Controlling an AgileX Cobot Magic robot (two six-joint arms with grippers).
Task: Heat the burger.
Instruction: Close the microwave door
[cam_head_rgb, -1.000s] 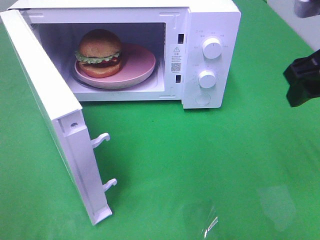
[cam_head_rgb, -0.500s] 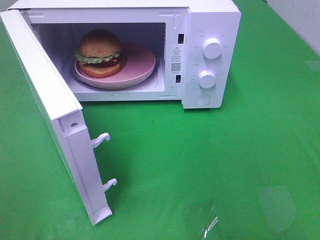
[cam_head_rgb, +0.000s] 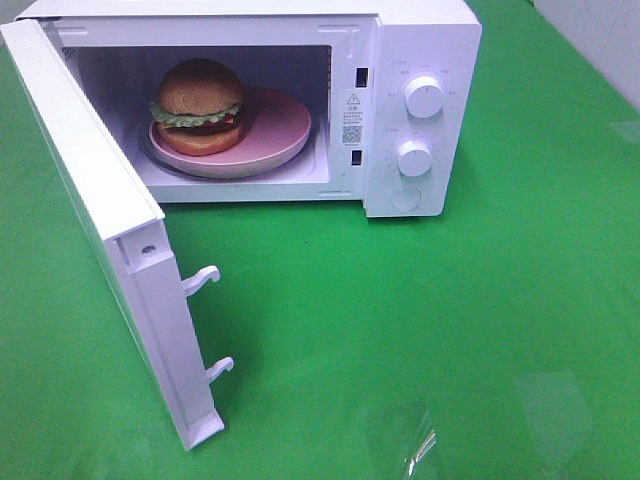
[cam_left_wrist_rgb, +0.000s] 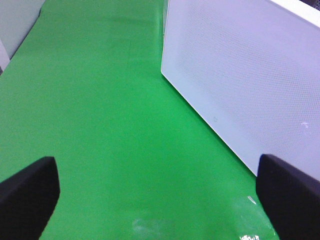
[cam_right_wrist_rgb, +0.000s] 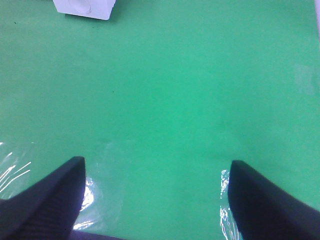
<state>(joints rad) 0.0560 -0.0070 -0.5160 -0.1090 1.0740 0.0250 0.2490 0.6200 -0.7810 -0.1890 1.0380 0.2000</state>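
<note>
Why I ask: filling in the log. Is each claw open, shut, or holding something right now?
Left claw: open, holding nothing.
Right claw: open, holding nothing.

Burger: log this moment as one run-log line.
burger: on pink plate inside microwave | door: open | left gripper: open, empty, beside door | right gripper: open, empty, above green cloth | next: close door
</note>
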